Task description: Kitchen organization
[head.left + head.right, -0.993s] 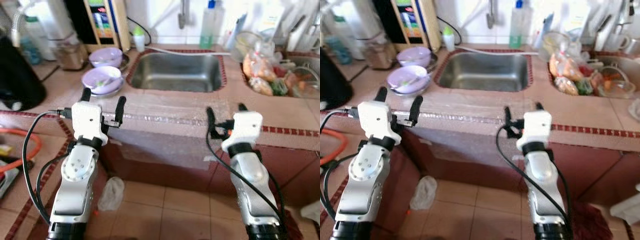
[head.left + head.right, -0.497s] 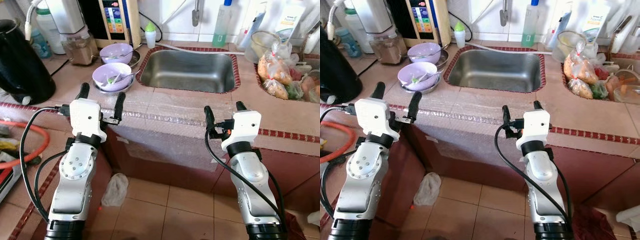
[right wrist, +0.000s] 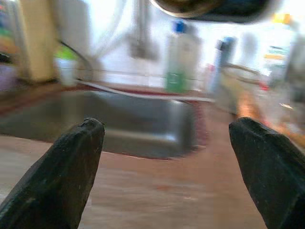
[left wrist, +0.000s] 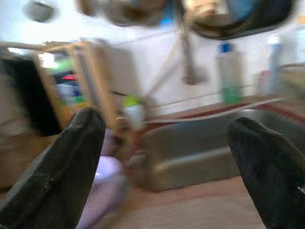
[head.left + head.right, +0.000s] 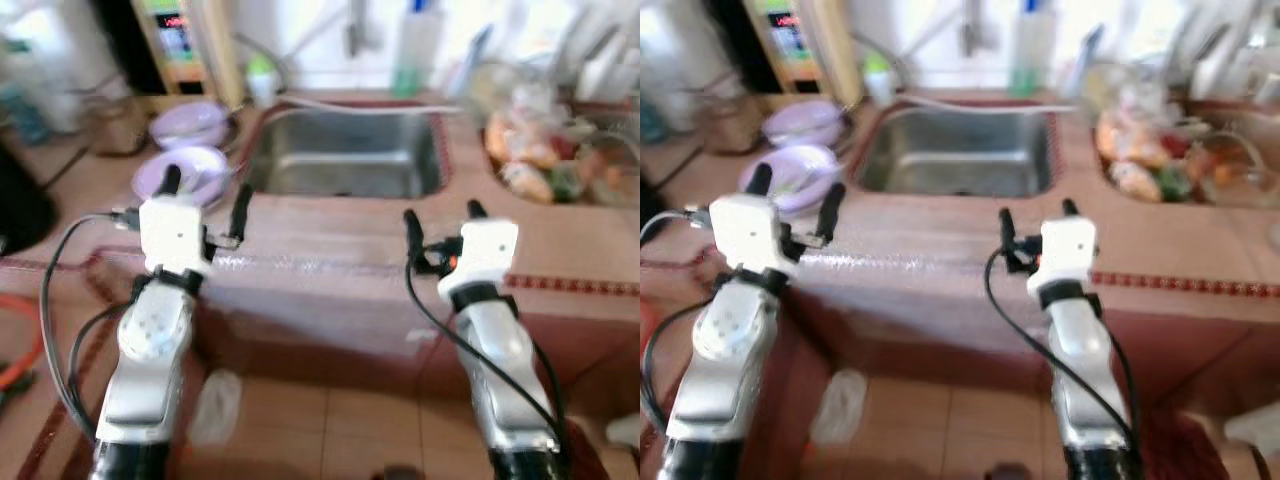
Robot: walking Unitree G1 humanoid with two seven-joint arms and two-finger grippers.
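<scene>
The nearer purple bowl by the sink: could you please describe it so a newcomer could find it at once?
Start at the steel sink set in the tiled counter. On the robot's left of it sit two purple bowls; the one meant is closer to the counter's front edge, just beyond the left pincer. The other bowl sits farther back, near the wall.

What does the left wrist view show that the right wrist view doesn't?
Left wrist extras: the appliance's lit display and a purple bowl beside the sink. Right wrist extras: a dark-topped bottle and the counter strip on the sink's far side, with blurred clutter beyond. Shared: the steel sink, the faucet, the green soap bottle and the small green-capped bottle. In each view that gripper's own fingers are spread apart, left gripper, right gripper, holding nothing.
</scene>
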